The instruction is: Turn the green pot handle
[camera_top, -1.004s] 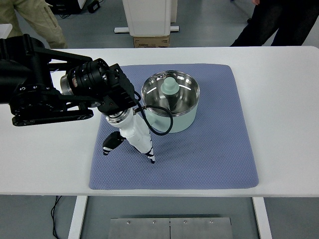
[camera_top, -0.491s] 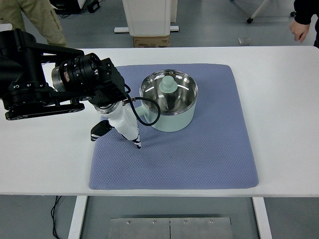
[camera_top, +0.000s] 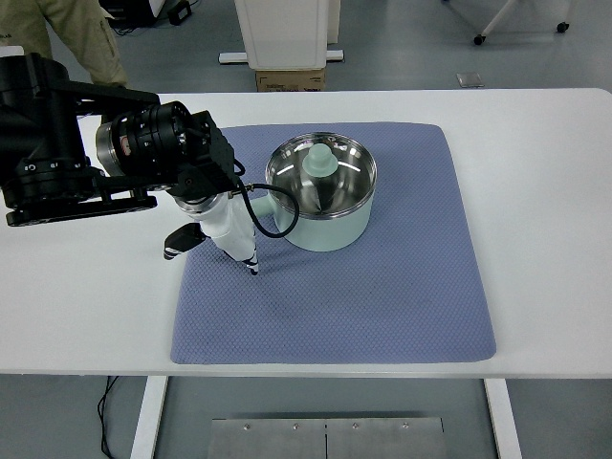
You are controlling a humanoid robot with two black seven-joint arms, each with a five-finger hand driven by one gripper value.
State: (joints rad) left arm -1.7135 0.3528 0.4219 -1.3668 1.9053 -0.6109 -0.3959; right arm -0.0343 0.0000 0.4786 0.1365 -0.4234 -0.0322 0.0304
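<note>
Item: your left hand (camera_top: 218, 234), white-shelled with dark-tipped fingers (camera_top: 178, 242) loosely extended and holding nothing, has moved toward frame left, still at the handle of the pale green, steel-lined round pot (camera_top: 320, 196), which has shifted slightly left on the blue textured mat (camera_top: 382, 287) at frame centre, so the turn appears still under way; handle partly hidden.

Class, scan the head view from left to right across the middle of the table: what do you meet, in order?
Left arm → left hand → pot → bare right part of the blue mat → bare white table.
</note>
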